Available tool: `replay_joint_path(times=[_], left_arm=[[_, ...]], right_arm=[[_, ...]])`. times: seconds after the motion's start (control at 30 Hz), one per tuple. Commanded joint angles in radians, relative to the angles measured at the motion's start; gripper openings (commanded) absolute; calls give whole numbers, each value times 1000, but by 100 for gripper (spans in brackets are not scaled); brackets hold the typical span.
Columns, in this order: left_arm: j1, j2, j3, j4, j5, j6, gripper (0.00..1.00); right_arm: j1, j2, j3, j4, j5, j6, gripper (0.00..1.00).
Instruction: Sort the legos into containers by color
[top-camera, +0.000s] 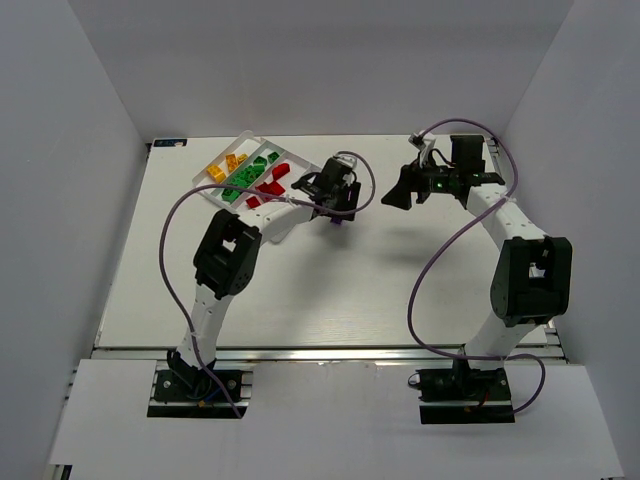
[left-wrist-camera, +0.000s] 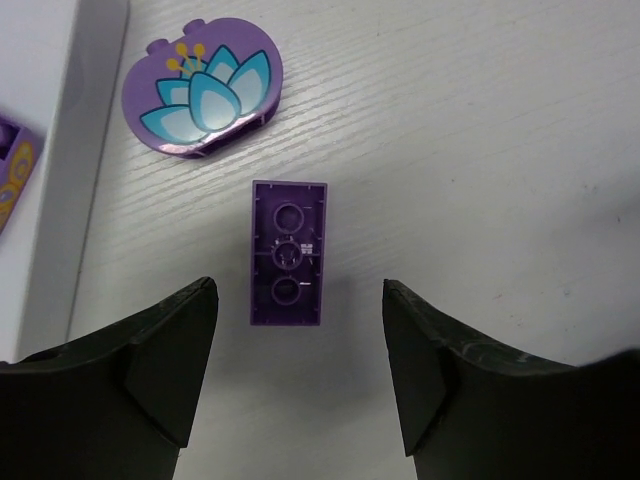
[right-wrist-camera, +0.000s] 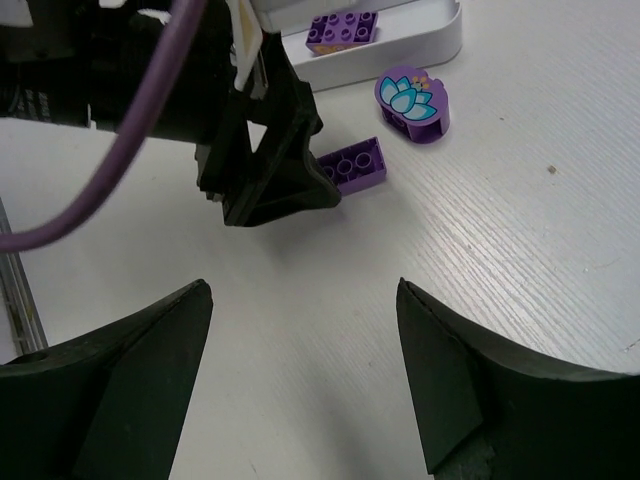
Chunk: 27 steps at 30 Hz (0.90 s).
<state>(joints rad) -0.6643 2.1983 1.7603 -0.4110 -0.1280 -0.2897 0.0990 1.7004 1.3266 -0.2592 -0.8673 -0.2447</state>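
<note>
— Left claw (left-wrist-camera: 298, 292): what is it holding?
— Nothing. Its jaws are spread. It hangs over a purple brick (left-wrist-camera: 288, 250) that lies upside down on the bench (left-wrist-camera: 480, 200), between the two fingers and touching neither.
— Anything beside that brick?
— A round piece (left-wrist-camera: 205, 88), purple with a printed blue flower, lies just beyond it, near the wall of the white tray (left-wrist-camera: 70, 150).
— What is in the tray?
— Yellow legos (top-camera: 216, 172) fill the leftmost compartment, then green legos (top-camera: 241, 179), then red legos (top-camera: 268, 185). A second purple brick (right-wrist-camera: 343, 28) sits in the compartment nearest the claw.
— And the right claw (right-wrist-camera: 302, 288)?
— Released too, and empty. It is off to the right above the bench, pointing toward the left claw, well apart from both loose purple pieces.
</note>
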Motion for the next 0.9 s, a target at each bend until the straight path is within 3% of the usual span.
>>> replay_joint_path(times=[0.0,0.33,0.87], left_arm=[[-20,24,57,-5,-44,23,76],[-32,69,70,15,-166,9,73],[-38,95,74,21,-163,4,63]], right_arm=[[-2,-38,-13,40,-24,13,79],[-10,-45,-41,55,-32,28,80],[-13,-56,-64,66,-35,36,80]])
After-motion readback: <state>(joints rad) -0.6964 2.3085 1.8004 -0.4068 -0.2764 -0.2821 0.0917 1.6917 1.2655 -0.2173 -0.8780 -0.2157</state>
